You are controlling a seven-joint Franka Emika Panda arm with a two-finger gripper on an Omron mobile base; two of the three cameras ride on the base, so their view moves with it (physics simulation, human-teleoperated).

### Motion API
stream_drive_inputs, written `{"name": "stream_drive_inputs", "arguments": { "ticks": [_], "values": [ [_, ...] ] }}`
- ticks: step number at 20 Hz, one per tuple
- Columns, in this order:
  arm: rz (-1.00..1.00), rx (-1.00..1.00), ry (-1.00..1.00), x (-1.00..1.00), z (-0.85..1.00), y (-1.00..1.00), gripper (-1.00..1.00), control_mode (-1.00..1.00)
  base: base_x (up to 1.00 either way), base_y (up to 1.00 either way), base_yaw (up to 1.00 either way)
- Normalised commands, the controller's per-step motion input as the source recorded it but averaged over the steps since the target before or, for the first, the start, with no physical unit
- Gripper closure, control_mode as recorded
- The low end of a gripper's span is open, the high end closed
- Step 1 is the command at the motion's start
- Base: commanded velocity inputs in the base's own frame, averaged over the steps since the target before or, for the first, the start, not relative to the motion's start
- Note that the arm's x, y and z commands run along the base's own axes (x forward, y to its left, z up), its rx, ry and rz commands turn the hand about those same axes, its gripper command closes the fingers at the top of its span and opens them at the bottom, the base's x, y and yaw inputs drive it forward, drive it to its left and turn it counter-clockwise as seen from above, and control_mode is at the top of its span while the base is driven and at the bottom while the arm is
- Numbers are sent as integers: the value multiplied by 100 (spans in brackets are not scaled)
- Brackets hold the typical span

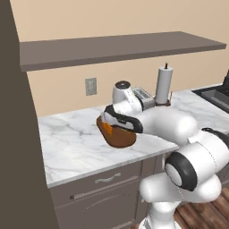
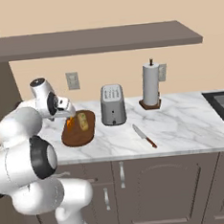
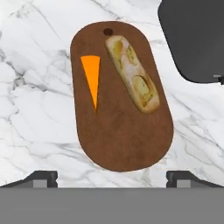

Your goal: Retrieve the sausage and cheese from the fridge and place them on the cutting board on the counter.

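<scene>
Tool [image 3: 112, 177] wide open (holding nothing) above cheese [image 3: 92, 78] on cutting board [image 3: 127, 135].

The left base view looked forward and down from behind the arm toward the counter [image 1: 76, 143], with the cutting board [image 1: 120, 136] partly hidden by the arm. The right base view faced the same counter from the other side, a little farther back perhaps. The hand view looked straight down, close over the cutting board, which all three views shared.
</scene>
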Motion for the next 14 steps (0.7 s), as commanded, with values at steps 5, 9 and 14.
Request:
{"name": "stream_drive_inputs", "arguments": {
  "ticks": [5, 9, 14],
  "values": [
    [0, 2, -14, -100, 62, -64, -100, -100, 0, 0, 0],
    [0, 3, -17, -100, 52, -44, -100, -100, 0, 0, 0],
    [0, 8, -13, -97, 52, -32, -100, -100, 0, 0, 0]
  ]
}}
